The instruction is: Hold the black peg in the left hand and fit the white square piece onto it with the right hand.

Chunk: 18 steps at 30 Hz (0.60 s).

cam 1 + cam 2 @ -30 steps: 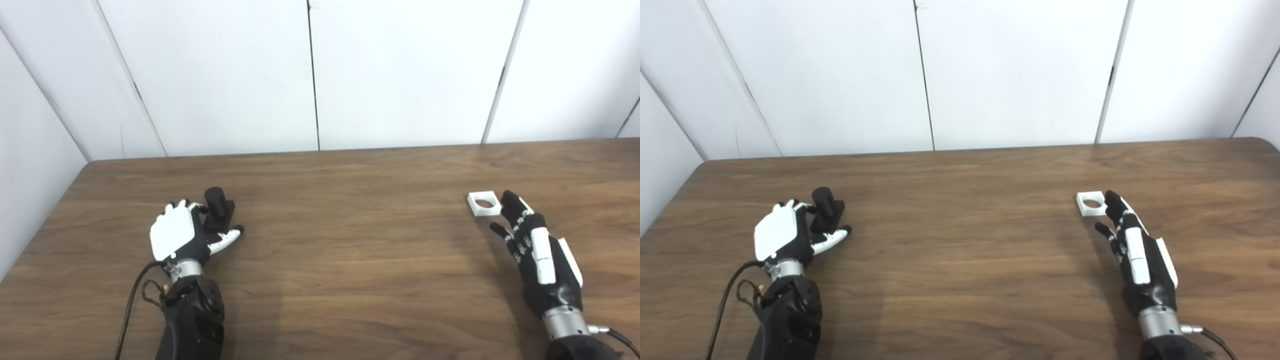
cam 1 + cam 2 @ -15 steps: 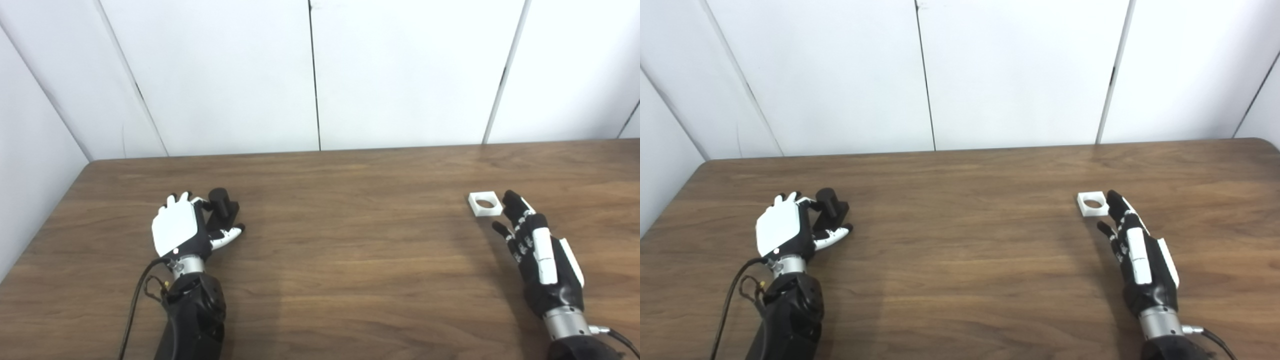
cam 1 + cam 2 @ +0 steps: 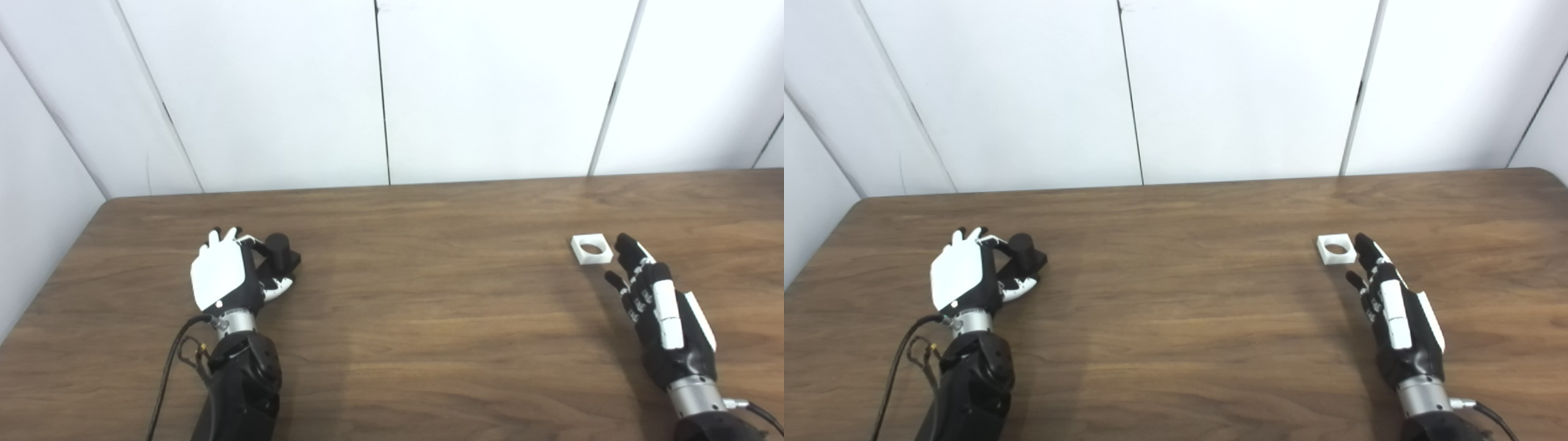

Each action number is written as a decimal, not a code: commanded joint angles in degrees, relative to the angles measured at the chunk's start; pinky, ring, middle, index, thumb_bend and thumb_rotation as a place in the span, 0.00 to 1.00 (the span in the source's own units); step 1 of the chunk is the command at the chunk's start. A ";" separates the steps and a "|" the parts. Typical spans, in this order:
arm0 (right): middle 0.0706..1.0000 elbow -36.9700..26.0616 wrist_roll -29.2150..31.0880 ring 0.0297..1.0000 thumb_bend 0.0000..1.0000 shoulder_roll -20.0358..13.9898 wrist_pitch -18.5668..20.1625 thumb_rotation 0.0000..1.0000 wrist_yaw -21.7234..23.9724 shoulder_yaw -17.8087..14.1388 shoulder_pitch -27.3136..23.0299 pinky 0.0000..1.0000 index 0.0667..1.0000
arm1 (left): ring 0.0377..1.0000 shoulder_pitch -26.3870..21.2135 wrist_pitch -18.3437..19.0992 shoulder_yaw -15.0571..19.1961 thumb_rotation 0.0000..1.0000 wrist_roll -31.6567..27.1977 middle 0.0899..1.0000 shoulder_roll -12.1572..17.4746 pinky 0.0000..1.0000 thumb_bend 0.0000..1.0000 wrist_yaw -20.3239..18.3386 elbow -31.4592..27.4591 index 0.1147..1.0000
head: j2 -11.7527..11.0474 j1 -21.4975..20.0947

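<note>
Since a moment ago the black peg (image 3: 280,253) has shifted a little toward the right, with the left hand (image 3: 228,278) wrapped around it. Off to the right lies the white square piece (image 3: 591,249) on the table (image 3: 429,318) — the right hand (image 3: 658,306) waits beside it, fingers spread, holding nothing. Fitting is not yet started. No writing shows.

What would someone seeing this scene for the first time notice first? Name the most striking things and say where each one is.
On the left of the brown wooden table, the black-and-white left hand curls around a black peg on a square base, which looks tilted. Far to the right, a small white square piece with a round hole lies flat on the wood. The right hand rests beside it with fingers extended, a fingertip close to its edge, not gripping it.
</note>
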 commanded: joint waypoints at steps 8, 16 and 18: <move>0.95 -0.25 0.87 1.00 0.68 -1.01 -1.48 0.92 1.42 -0.32 -0.50 0.95 0.90 | 0.99 0.76 0.03 -0.56 0.05 -4.62 0.87 2.13 0.98 0.51 1.31 -0.65 0.41 | 0.20 0.08; 0.96 -0.95 0.67 1.00 0.67 -0.97 -0.85 0.93 1.26 -0.22 -0.36 0.95 0.91 | 0.98 1.31 -0.10 -1.41 0.05 -6.75 0.86 2.63 0.96 0.51 1.07 -1.77 0.41 | 0.44 -0.38; 0.96 -1.07 0.68 1.00 0.68 -0.94 -0.76 0.93 1.28 -0.17 -0.31 0.95 0.91 | 0.98 1.53 -0.04 -1.50 0.05 -7.76 0.87 2.72 0.95 0.51 0.22 -2.55 0.41 | 0.48 -0.70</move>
